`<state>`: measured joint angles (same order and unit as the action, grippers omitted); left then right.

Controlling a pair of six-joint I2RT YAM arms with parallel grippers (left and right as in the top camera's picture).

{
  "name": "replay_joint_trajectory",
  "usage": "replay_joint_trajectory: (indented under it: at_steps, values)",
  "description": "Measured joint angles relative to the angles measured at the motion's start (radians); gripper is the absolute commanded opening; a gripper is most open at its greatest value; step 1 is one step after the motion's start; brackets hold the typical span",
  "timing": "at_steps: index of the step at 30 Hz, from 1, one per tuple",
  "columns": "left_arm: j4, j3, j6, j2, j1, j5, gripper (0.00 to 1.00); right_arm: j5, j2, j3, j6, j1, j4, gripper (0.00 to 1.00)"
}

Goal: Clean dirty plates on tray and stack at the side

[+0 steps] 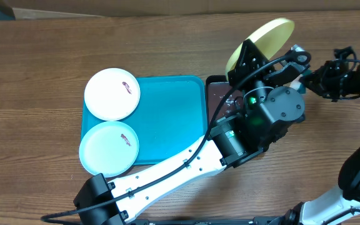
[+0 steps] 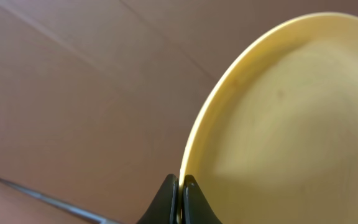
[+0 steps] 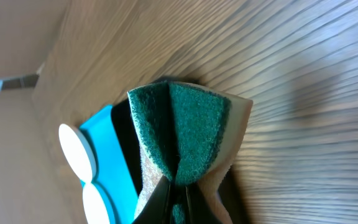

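Tilted pale-yellow plate (image 1: 269, 36) is clamped at its rim by left gripper (image 2: 180, 194), right of tray (image 1: 167, 119); green sponge (image 3: 179, 130) is pinched by right gripper (image 3: 178, 190).

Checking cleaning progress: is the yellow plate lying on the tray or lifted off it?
Lifted off. The left end effector pinches the yellow plate by its rim, tilted, beside the turquoise tray.

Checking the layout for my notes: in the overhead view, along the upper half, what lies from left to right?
From the left: white plate → tray, bare part → black tray → yellow plate → right hand with sponge.
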<state>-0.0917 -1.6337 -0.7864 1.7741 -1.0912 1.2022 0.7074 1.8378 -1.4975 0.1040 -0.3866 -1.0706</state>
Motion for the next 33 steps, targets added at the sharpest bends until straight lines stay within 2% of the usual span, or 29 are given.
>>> replay_joint_trajectory:
  at_steps: [2,4,5,8,12,15,23,27,33]
  values:
    - [0.09,-0.001,0.076,0.0,0.005,0.007,0.04,0.0,0.0,0.0,-0.001,0.027,-0.004,0.04]
    - [0.261,-0.009,0.208,-0.003,0.016,0.004,0.04,0.0,0.0,0.0,-0.008,0.066,-0.011,0.04]
    - [0.377,-0.01,0.303,-0.005,0.028,-0.002,0.04,0.0,0.0,0.0,-0.01,0.087,-0.015,0.04]
    - [0.595,-0.008,0.533,-0.005,0.076,-0.057,0.04,0.0,0.0,0.0,-0.015,0.158,-0.022,0.04]
    - [0.774,-0.008,0.797,-0.005,0.172,-0.181,0.04,-0.002,0.0,0.0,-0.02,0.247,-0.029,0.04]
    - [0.839,-0.008,0.931,-0.005,0.256,-0.292,0.04,-0.019,0.0,0.0,-0.022,0.315,-0.034,0.04]
    - [0.96,-0.008,1.155,-0.005,0.585,-0.727,0.04,-0.132,0.0,0.0,-0.022,0.498,-0.039,0.04]
    - [1.019,-0.008,1.202,-0.005,0.807,-0.965,0.04,-0.182,0.0,0.0,-0.021,0.567,-0.039,0.04]
    - [1.085,-0.008,1.226,-0.005,1.142,-1.217,0.04,-0.246,0.0,0.0,-0.023,0.628,-0.039,0.05]
